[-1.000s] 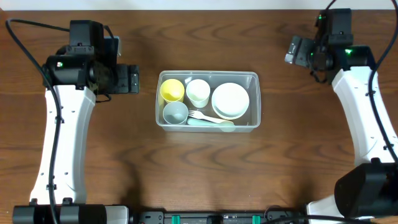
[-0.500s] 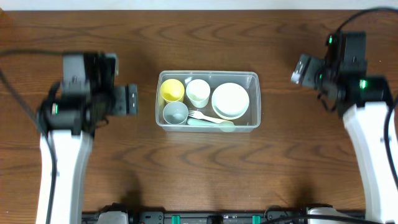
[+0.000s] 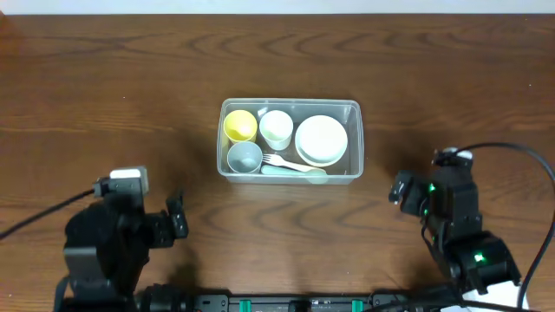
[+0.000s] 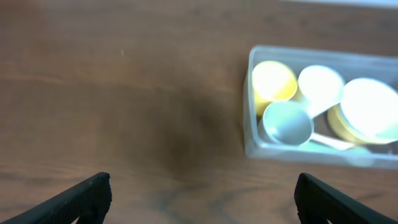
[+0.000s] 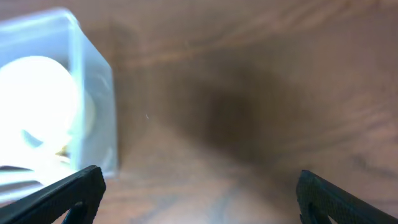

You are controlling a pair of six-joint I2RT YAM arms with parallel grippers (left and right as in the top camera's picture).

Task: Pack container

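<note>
Plainly, the container (image 3: 290, 102) sits near the middle of the brown wooden surface (image 3: 104, 104), a little closer to the far edge than to the near one, with its long sides running parallel to those edges. Inside it we see a yellow cup (image 3: 240, 126) in the far left corner, a white cup (image 3: 276, 128) just beside it, and a grey cup (image 3: 244, 157) in the near left corner. A white bowl (image 3: 322, 139) fills most of the right half, and a fork (image 3: 279, 160) and a pale spoon (image 3: 295, 171) lie along the near wall. Both arms are low at the near edge, well apart from the container, one toward each near corner. The left tool (image 4: 202, 183) is released: its two dark fingers (image 4: 87, 198) stand wide apart over bare wood with nothing between them, and its camera shows the container up and to the right. The right tool (image 5: 199, 176) is released as well, its fingers (image 5: 68, 194) spread wide and gripping nothing. In its blurred view, a corner of the container shows at the upper left with the white bowl behind the clear wall.
</note>
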